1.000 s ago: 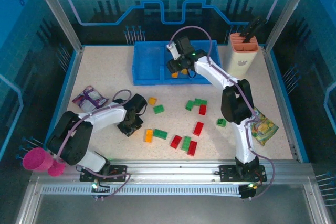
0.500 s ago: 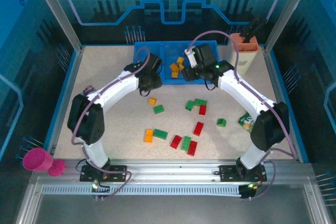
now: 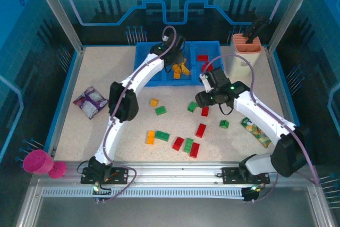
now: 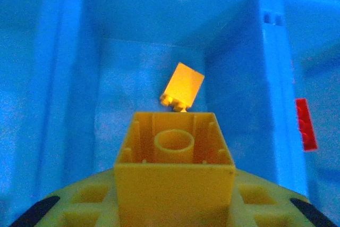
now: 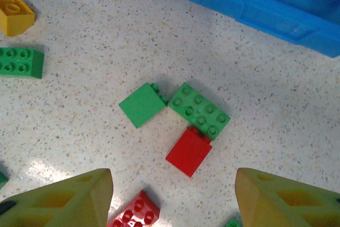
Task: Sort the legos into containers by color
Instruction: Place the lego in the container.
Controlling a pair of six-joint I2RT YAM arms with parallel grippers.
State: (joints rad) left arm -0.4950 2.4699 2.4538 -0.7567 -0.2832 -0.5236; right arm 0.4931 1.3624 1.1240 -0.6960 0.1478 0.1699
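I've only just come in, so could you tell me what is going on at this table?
The two arms are sorting bricks by colour into a blue bin. The left arm holds a yellow brick in its jaws over the middle compartment, where other yellow bricks lie. The right arm hovers with open jaws above a green brick and a red brick on the table. More bricks lie loose there.
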